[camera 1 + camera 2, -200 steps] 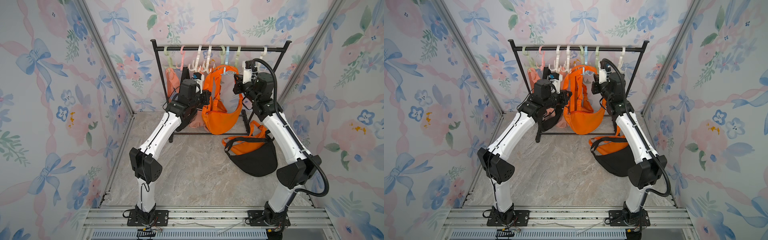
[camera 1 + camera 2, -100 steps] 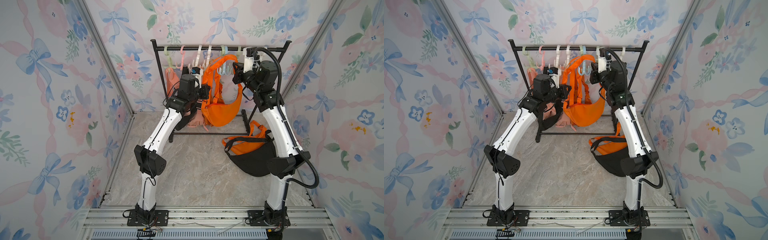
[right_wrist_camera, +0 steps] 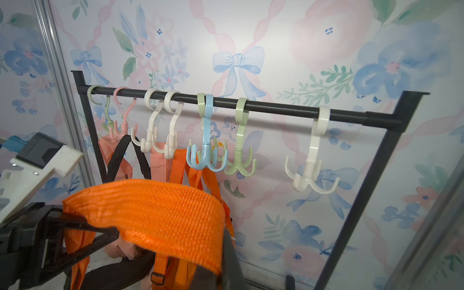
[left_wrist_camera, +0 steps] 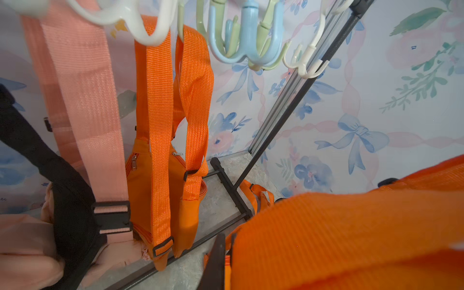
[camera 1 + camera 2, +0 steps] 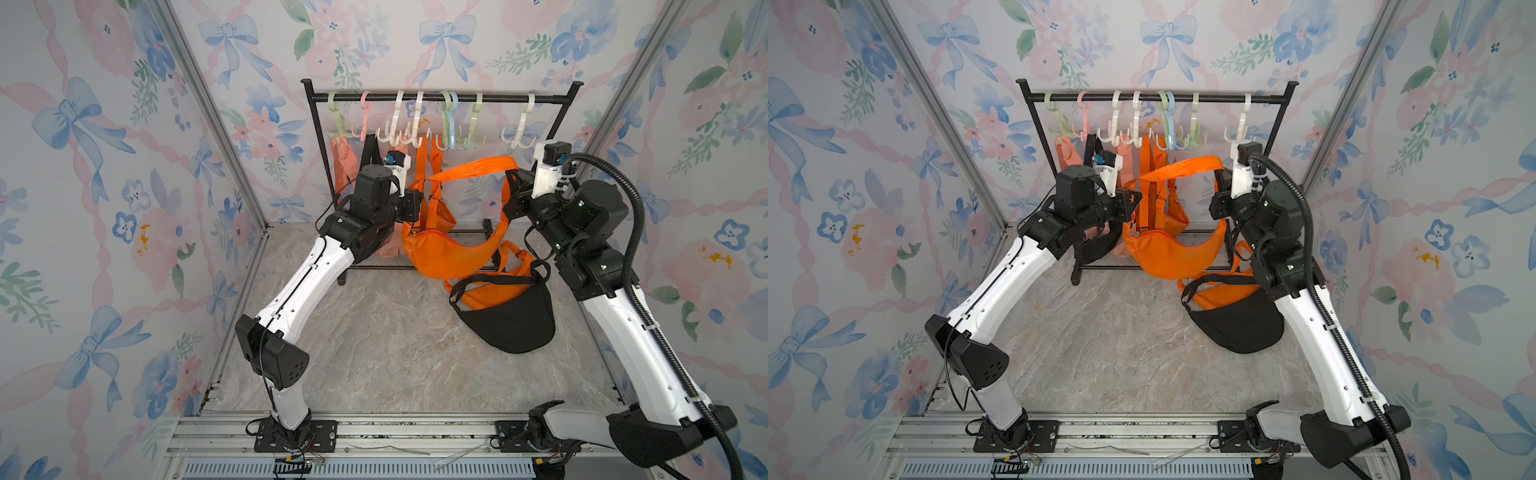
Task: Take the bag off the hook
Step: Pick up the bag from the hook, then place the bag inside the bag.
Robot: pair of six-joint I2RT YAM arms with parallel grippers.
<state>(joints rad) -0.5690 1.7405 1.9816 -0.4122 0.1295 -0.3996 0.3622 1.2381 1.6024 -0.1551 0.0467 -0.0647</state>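
Strap (image 5: pixel 465 168) clear of hooks (image 5: pixel 451 124), stretched sideways.
The left gripper (image 5: pixel 419 195) and right gripper (image 5: pixel 512 183) both clamp it tight; bag (image 5: pixel 444 253) sags between them.

The grey marbled floor (image 5: pixel 374 332) fills the lower middle of both top views. A black rack (image 5: pixel 316 174) stands on it at upper centre, with coloured hooks (image 5: pixel 518 140) on its bar. Right of centre lies a black bag (image 5: pixel 515 324), touching an orange bag (image 5: pixel 482 293) behind it.
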